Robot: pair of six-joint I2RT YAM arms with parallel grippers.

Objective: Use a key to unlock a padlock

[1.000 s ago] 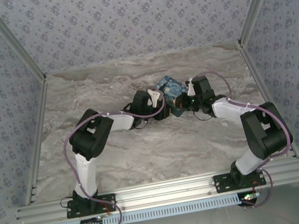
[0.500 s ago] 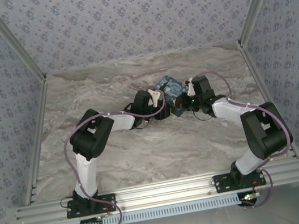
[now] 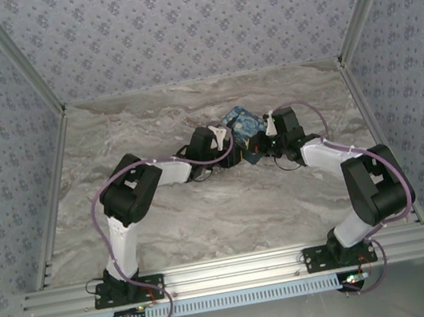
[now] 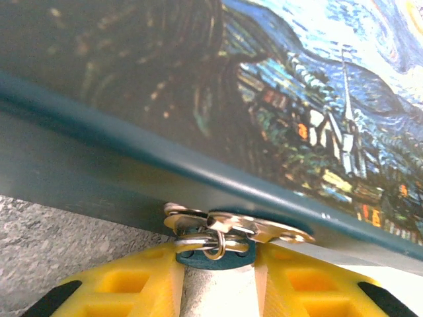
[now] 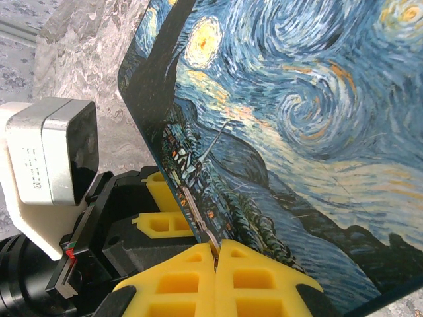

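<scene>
On marble-patterned table (image 3: 149,120), locate starry-night box (image 3: 245,123) at centre, just beyond both wrists, and padlock (image 4: 215,256) hanging by its shackle from metal hasp (image 4: 264,230) at box's near-left rim. Note left gripper (image 4: 217,285) partly closed, yellow fingers (image 4: 132,284) pressed to both sides of teal body; note right gripper (image 5: 217,254) fully shut on thin metal sliver, probably key (image 5: 198,214). Expect padlock just left of key tip, key's long axis running straight out from fingertips along box's edge; treat right arm as inserting arm, left as clamp.
</scene>
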